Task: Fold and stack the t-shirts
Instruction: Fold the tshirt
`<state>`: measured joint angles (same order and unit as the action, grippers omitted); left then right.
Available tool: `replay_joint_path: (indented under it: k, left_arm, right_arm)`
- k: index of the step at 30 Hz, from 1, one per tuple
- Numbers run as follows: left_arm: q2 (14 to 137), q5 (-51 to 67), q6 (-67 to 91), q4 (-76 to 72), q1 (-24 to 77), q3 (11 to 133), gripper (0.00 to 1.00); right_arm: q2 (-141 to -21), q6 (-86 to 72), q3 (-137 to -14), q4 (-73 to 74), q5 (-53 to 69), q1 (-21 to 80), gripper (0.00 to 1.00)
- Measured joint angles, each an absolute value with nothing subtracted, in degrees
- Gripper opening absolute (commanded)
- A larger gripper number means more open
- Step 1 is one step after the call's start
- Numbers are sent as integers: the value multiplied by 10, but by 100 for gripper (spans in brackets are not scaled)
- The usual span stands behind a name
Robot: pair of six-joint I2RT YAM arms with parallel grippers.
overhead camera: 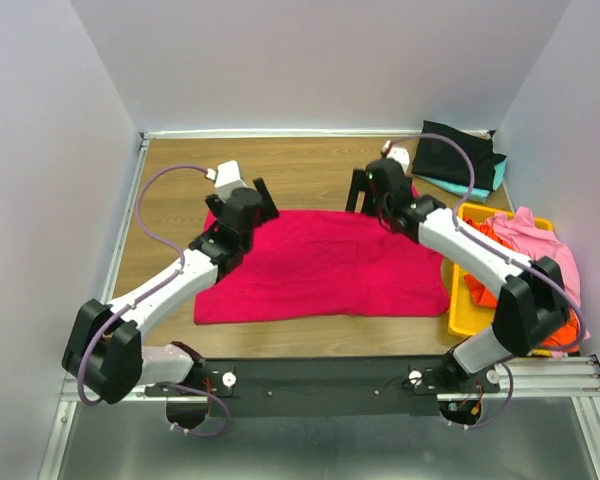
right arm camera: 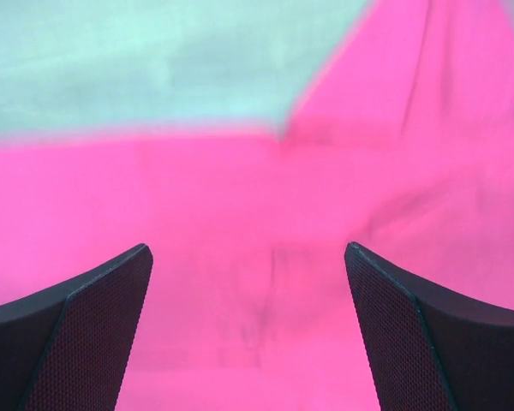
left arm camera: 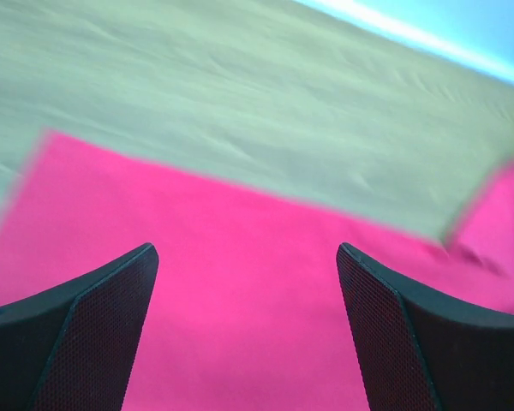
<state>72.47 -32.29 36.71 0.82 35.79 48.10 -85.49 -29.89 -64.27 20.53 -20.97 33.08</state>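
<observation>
Two tools, both spread wide and holding nothing: I see the left tool (left arm camera: 244, 253) above the far left edge of the red shirt (overhead camera: 325, 265), and the right tool (right arm camera: 248, 250) above its far right corner. The red shirt lies flat mid-bench (overhead camera: 170, 215). A black shirt (overhead camera: 458, 150) rests on a teal shirt (overhead camera: 480, 188) far right. A pink shirt (overhead camera: 542, 240) and an orange shirt (overhead camera: 485, 232) are heaped in the bin (overhead camera: 462, 318).

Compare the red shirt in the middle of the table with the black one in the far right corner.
The red t-shirt lies spread out flat; the black t-shirt is gathered into a compact pile. The red one covers far more of the table. The red one rests straight on the wood, the black one on a teal shirt. Both are plain and single-coloured.
</observation>
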Motion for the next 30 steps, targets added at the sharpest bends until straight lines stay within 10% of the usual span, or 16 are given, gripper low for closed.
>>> replay_joint_path:
  k: [12, 30]
  left_arm:
    - [830, -248, 263, -33, 144, 496, 93]
    - [982, -225, 221, -7, 83, 615, 92]
  right_arm:
    - [-1103, -239, -869, 164, -146, 120, 96]
    - [-1314, -242, -1059, 162, -3, 29, 84]
